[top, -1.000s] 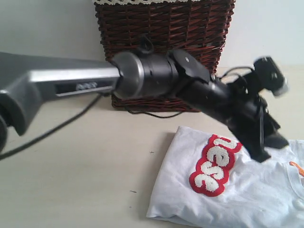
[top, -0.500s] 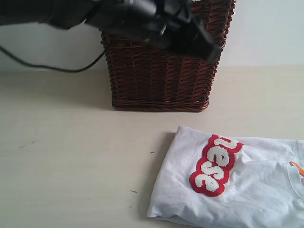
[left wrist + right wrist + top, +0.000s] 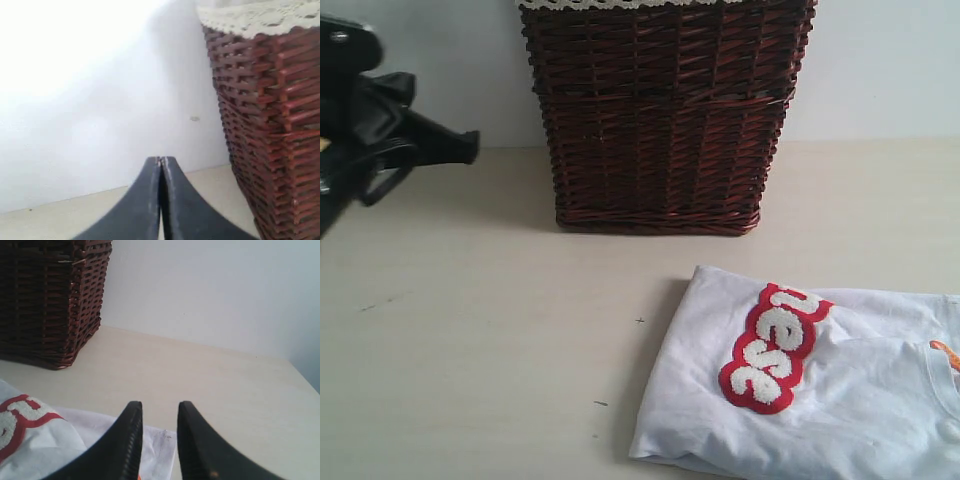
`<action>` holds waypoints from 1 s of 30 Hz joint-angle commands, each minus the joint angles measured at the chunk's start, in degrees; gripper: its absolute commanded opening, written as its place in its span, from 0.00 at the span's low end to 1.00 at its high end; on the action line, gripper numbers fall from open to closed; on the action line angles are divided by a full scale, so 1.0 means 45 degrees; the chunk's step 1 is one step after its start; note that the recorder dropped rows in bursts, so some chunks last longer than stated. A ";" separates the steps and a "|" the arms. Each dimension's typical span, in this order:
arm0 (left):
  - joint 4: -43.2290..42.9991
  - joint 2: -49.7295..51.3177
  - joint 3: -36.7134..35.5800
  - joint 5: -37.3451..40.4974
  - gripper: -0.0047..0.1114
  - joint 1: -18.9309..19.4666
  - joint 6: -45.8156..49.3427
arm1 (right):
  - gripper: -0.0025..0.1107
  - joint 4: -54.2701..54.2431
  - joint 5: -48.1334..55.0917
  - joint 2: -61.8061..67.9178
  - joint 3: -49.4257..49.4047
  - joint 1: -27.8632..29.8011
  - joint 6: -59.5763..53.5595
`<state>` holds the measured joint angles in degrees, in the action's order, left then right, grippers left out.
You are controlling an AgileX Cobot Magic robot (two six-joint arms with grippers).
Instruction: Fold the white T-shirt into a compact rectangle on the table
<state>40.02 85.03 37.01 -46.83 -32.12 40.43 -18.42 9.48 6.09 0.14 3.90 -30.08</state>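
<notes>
Nearest the exterior camera, the white T-shirt (image 3: 820,410) lies flat on the table (image 3: 470,350), low on the right and running out of view there. Its left border looks like a doubled fold. The red-outlined fuzzy letters (image 3: 775,348) sit just inside that border, and the orange neck tag (image 3: 944,352) shows at the picture's edge. Behind the shirt and apart from it, the wicker basket (image 3: 660,120) stands against the wall (image 3: 880,60).

Neither arm grips the cloth, so I judge this to be a pause between folds or the close of the job. How compact the rectangle is cannot be told, since part of it is hidden. If another fold is due, it would go best by pinching every layer at a corner of the folded border. The corner should then be lifted low, carried over the letters and laid edge upon edge before release, so no layer slips or bunches.

Only the exterior view shows the left gripper (image 3: 460,147) raised at the far left, well apart from the shirt; it leaves the other arm out. The left wrist view adds that these jaws are pressed together on nothing, facing the wall beside the basket's lace trim (image 3: 250,17). Only the right wrist view shows the right gripper (image 3: 156,410), its jaws a little apart and empty, poised over the shirt's edge.
</notes>
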 commanded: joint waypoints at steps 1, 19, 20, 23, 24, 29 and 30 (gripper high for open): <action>-0.2698 -0.3235 -0.1941 0.3110 0.04 0.1449 -0.0583 | 0.24 -0.0020 -0.0112 -0.0006 -0.0031 0.0063 0.0001; -0.7712 -1.4931 -0.8225 0.9283 0.04 0.5542 -0.2787 | 0.24 -0.0020 -0.0112 -0.0006 -0.0031 0.0063 0.0001; -0.7712 -1.5419 -0.8225 0.9652 0.04 0.5734 -0.2787 | 0.24 -0.0020 -0.0112 -0.0006 -0.0031 0.0063 0.0001; -0.7336 -1.6786 -0.8225 1.0407 0.04 0.6156 -0.3081 | 0.24 -0.0020 -0.0112 -0.0006 -0.0031 0.0063 0.0001; -0.7156 -1.7171 -0.8225 1.0780 0.04 0.6187 -0.3242 | 0.24 -0.0020 -0.0112 -0.0006 -0.0031 0.0063 0.0001; -0.6350 -1.8895 -0.8225 1.2948 0.04 0.6292 -0.3849 | 0.24 -0.0020 -0.0112 -0.0006 -0.0031 0.0063 0.0001; -0.6321 -1.8895 -0.8225 1.3527 0.04 0.6328 -0.3877 | 0.24 -0.0020 -0.0112 -0.0006 -0.0031 0.0063 0.0001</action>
<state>9.03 1.56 0.16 6.87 -4.09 25.15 -18.42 9.48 6.09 0.14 3.90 -30.08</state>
